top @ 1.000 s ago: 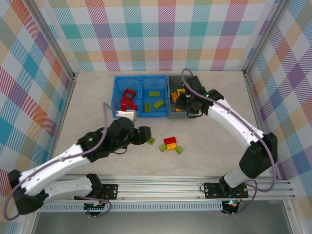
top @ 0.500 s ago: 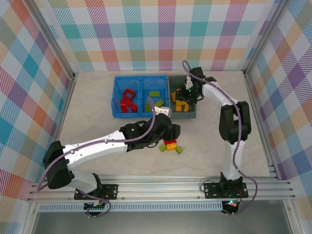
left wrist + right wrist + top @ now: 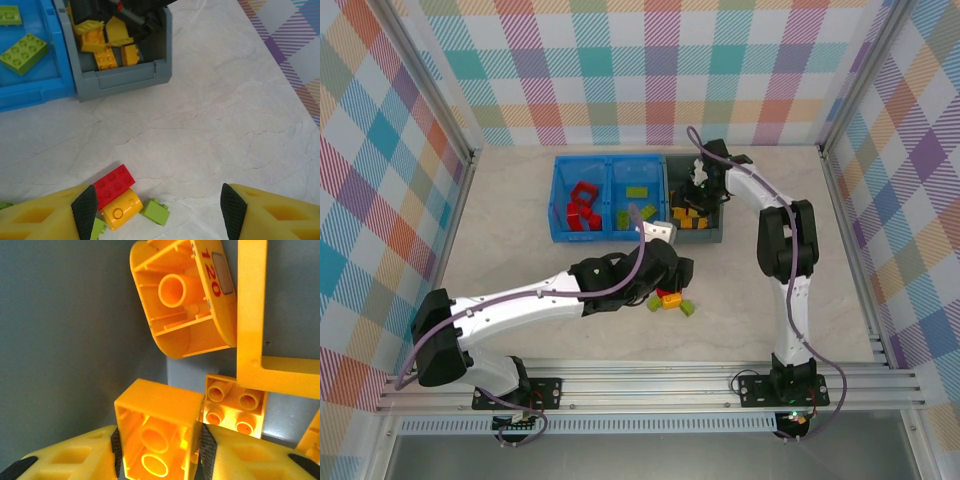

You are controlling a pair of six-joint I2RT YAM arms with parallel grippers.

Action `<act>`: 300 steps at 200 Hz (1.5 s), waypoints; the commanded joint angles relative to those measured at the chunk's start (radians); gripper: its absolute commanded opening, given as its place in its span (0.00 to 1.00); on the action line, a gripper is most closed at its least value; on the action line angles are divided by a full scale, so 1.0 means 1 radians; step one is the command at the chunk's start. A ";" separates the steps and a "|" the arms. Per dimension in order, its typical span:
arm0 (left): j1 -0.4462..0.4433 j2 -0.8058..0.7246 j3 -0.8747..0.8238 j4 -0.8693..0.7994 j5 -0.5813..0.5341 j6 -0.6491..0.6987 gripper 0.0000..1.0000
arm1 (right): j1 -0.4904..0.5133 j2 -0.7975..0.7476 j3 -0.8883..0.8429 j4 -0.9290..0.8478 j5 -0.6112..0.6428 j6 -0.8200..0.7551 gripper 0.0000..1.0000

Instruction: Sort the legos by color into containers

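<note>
A pale, marble-veined tabletop forms the floor of the cell, cream with thin grey lines, and it is closed in on three sides by flat wall panels printed in a pastel plaid of teal, pink, orange, purple and white: a back panel, a left panel and a right panel (a corner of plaid panel also shows at the upper right of the left wrist view). Silver aluminium posts run up the corners where the panels meet, and a ribbed silver aluminium rail lies across the near edge of the tabletop, with a plain grey strip below it.
</note>
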 commanded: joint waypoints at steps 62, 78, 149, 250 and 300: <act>-0.031 -0.025 0.044 -0.062 -0.085 0.001 0.68 | 0.003 -0.090 -0.010 -0.030 -0.009 -0.017 0.58; -0.031 -0.032 0.041 -0.083 -0.094 -0.023 0.68 | 0.004 -0.141 -0.028 -0.028 0.013 -0.020 0.56; -0.031 -0.083 -0.016 -0.196 -0.047 -0.037 0.69 | 0.033 -0.539 -0.231 -0.007 0.152 -0.031 0.55; -0.045 -0.077 -0.189 -0.176 0.123 -0.333 0.70 | 0.273 -1.255 -0.760 -0.310 0.379 0.216 0.58; -0.052 0.011 -0.125 -0.190 0.110 -0.488 0.70 | 0.319 -1.358 -0.799 -0.401 0.423 0.278 0.58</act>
